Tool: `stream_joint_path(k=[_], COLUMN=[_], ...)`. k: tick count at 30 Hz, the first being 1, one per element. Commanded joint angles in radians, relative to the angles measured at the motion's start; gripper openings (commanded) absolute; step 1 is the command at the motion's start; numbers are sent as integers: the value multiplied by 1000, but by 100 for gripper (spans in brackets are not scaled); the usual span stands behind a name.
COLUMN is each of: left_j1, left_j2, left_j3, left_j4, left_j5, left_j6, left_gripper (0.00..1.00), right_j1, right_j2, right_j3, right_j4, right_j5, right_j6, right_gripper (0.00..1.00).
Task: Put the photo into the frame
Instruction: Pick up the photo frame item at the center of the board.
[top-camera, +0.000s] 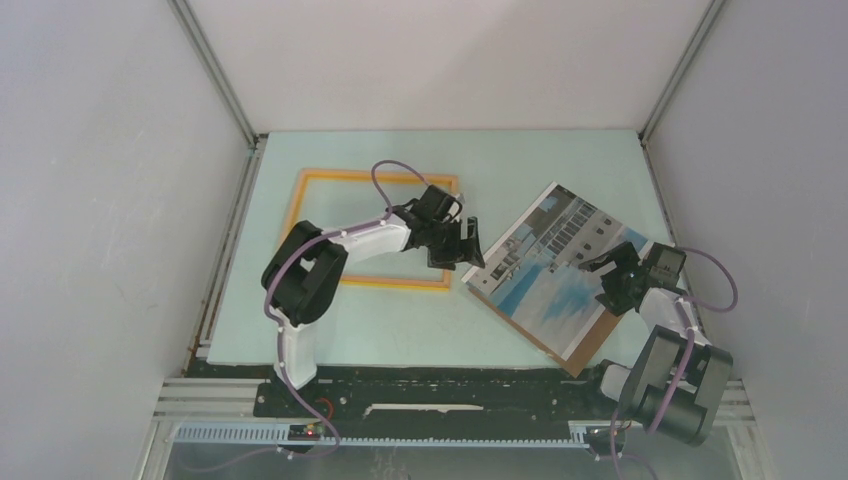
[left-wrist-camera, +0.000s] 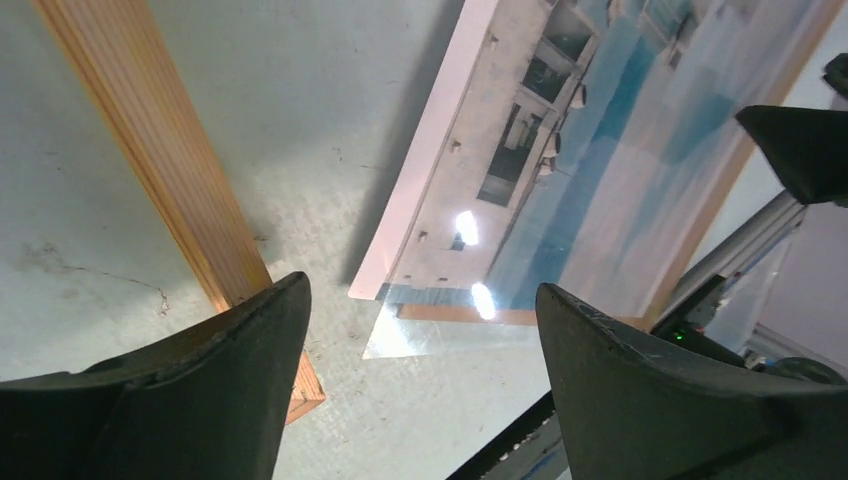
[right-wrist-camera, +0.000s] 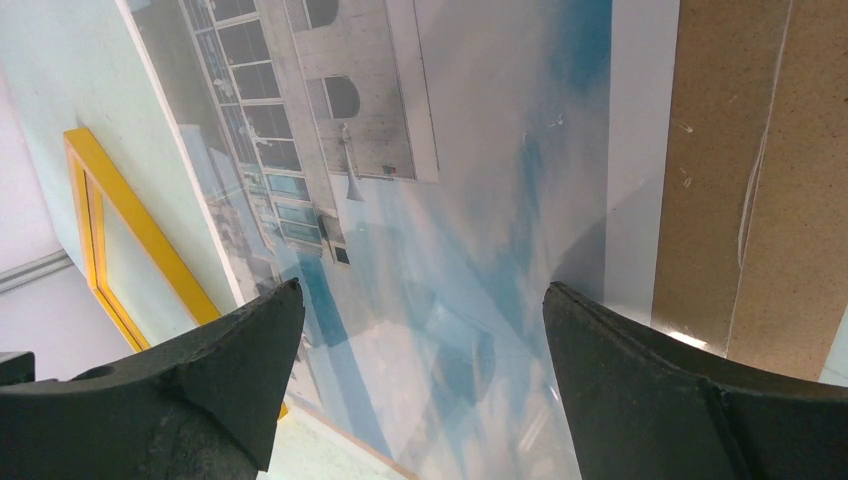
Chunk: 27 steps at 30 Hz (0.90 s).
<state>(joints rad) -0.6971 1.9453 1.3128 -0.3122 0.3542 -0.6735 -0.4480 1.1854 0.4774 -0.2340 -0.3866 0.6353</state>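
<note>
**Figure 1.** Table seen from above, with 2 wrist views.

Nearest, my 2 arms rise from the near edge of the table (top-camera: 400, 335). My right claw (top-camera: 606, 282) (right-wrist-camera: 420, 300) hangs over the near-right part of the photo (top-camera: 555, 262) (left-wrist-camera: 590, 150) (right-wrist-camera: 450, 200). Its fingers are spread wide with nothing between them. In its wrist view, printed sky and pale buildings fill the gap.

My left claw (top-camera: 462, 250) (left-wrist-camera: 420, 300) is likewise spread and holds nothing. It sits at the right end of the frame (top-camera: 340, 177) (left-wrist-camera: 170, 170) (right-wrist-camera: 130, 220), just beside the photo's left corner.

The photo lies face up at an angle on the right half of the table. It rests on a brown board (top-camera: 592, 345) (right-wrist-camera: 740, 180), whose edge shows along the photo's near-right side. In the left wrist view, the photo's white-bordered edge casts a shadow on the table.

The frame lies flat on the left half, farther back, with my left arm crossing over it. Inside its yellow-orange rim the pale green table surface shows. The photo lies outside the frame, to its right, near it but apart.
</note>
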Motion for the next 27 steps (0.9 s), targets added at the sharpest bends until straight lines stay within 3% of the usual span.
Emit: stream_joint_path(k=[1,17,27], left_j1=[-35,-83,-81], left_j2=[19,57,-26], left_j3=[60,58,16], left_j4=[-93,-111,-37], left_j5=[-75,-50,67], left_j6=[63,29,-10], left_gripper=[89,91,82], right_j1=[6,14,42], right_j2=[-3,7,45], right_j3=[-17,-18,-32], right_j4=[-19,-13,11], right_j5=[25,20,15], right_j6=[0,6,11], right_gripper=[97,97,97])
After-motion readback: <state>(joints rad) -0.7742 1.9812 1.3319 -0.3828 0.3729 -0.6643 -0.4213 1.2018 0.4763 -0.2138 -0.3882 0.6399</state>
